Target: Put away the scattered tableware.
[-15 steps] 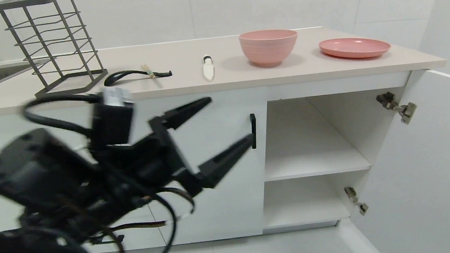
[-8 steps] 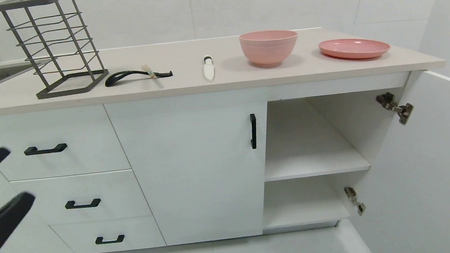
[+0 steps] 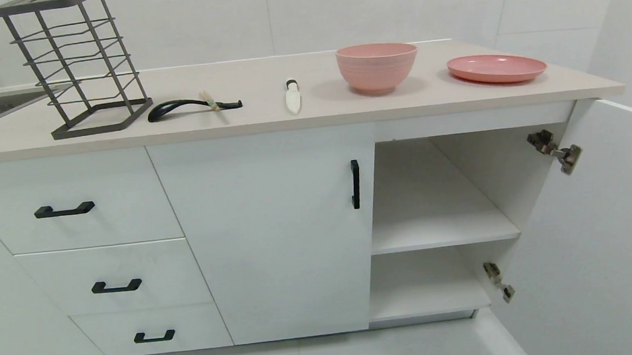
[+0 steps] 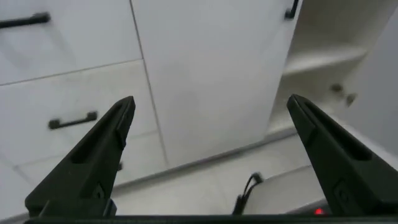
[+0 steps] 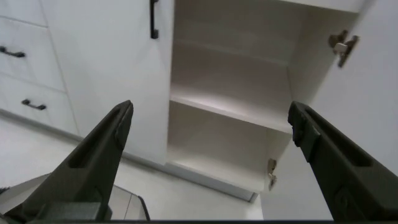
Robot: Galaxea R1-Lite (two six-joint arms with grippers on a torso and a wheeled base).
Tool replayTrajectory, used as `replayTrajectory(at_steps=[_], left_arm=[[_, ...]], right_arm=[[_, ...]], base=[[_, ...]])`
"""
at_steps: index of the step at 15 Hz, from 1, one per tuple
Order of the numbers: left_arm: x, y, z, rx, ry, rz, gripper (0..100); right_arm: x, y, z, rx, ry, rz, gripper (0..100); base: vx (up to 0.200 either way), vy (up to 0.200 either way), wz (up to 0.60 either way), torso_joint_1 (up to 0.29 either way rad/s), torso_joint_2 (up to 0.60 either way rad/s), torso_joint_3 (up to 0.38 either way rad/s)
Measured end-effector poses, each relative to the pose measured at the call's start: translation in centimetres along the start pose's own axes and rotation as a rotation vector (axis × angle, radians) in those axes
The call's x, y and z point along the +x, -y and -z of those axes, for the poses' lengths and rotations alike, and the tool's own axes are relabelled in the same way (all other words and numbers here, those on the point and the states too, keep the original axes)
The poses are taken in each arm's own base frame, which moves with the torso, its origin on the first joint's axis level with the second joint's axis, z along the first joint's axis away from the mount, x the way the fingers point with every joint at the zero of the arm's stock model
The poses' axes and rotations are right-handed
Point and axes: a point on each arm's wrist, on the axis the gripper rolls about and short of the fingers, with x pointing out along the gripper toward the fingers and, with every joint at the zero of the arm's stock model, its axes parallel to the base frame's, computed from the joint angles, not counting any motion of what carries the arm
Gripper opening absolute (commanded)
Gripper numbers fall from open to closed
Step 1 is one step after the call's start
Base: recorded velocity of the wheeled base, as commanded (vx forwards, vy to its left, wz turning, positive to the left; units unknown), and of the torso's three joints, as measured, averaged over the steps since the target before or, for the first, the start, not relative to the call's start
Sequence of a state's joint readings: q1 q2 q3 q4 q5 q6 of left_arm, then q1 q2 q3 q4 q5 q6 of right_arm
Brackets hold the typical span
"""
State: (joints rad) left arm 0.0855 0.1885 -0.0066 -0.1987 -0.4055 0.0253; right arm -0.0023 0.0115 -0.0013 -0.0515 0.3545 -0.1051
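Left gripper (image 4: 211, 106) and right gripper (image 5: 211, 109) both have fingers spread wide, holding nothing, well below the pink bowl (image 3: 378, 66). Bowl's on the surface (image 3: 265, 119), plate (image 3: 497, 67) to its right, knife (image 3: 292, 95) and black spoon (image 3: 184, 105) to its left.

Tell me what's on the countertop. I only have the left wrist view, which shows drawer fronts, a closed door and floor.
Observer: A pink bowl and a pink plate stand on the countertop, above the open cupboard.
Operator: Any cutlery up there?
Observer: Yes, a black spoon and a white knife lie between the wire rack and the bowl.
Operator: Is the right gripper holding something?
Observer: No, the right gripper is open with nothing between its fingers, and it faces the open cupboard's shelves.
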Motion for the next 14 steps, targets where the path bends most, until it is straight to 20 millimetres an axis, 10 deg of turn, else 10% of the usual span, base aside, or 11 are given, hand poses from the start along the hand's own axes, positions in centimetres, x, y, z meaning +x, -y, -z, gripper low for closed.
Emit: replayTrajectory(at_steps=[5, 14], left_arm=[[-1.0, -0.3, 2.2, 0.022, -0.124, -0.347, 100], [-1.7, -0.3, 2.5, -0.002, -0.03, -0.268, 100]], right_arm=[[-0.1, 0.3, 0.1, 0.005, -0.01, 0.136, 100], [-0.2, 0.5, 0.7, 0.111, -0.063, 0.29, 100]], base=[[0.0, 0.0, 0.0, 0.0, 0.0, 0.0], [0.0, 0.0, 0.0, 0.0, 0.0, 0.0]])
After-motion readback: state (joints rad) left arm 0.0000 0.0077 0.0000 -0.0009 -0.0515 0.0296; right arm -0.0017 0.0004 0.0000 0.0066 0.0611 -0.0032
